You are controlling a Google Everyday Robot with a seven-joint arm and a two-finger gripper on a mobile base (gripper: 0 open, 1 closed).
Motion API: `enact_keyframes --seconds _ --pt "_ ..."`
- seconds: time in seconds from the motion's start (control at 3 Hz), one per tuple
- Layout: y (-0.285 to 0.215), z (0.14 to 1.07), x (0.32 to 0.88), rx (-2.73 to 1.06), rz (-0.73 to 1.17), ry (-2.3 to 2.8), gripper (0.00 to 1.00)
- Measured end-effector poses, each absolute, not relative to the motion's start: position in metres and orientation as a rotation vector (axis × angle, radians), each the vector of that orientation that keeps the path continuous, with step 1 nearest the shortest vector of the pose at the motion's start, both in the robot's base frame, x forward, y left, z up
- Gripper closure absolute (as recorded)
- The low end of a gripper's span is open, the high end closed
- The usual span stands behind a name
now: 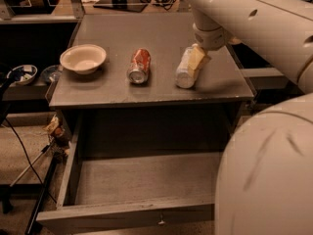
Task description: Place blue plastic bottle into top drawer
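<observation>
The blue plastic bottle (184,73) lies on its side on the grey cabinet top (146,33), right of centre, its base end toward me. My gripper (197,58) reaches down from the arm at the upper right and sits over the far half of the bottle, on or just above it. The top drawer (142,180) is pulled wide open below the cabinet top, with nothing in it. Its small metal knob (160,222) shows on the front panel.
A red soda can (139,65) lies on its side left of the bottle. A cream bowl (83,58) stands at the left of the top. My arm's pale body (266,170) fills the lower right. Cables and a stand (29,180) are on the floor at left.
</observation>
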State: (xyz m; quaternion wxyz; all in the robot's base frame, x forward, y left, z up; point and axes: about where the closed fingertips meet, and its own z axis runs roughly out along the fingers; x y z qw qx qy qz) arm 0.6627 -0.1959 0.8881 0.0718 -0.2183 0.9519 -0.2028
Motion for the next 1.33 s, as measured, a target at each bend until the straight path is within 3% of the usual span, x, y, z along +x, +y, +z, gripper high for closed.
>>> enact_keyframes --seconds 0.33,1.33 --pt "-0.2012 0.884 0.6629 -0.744 -0.445 2.817 0.0" --pt "-0.206 0.8919 0.6545 -0.838 -0.336 2.719 0.0"
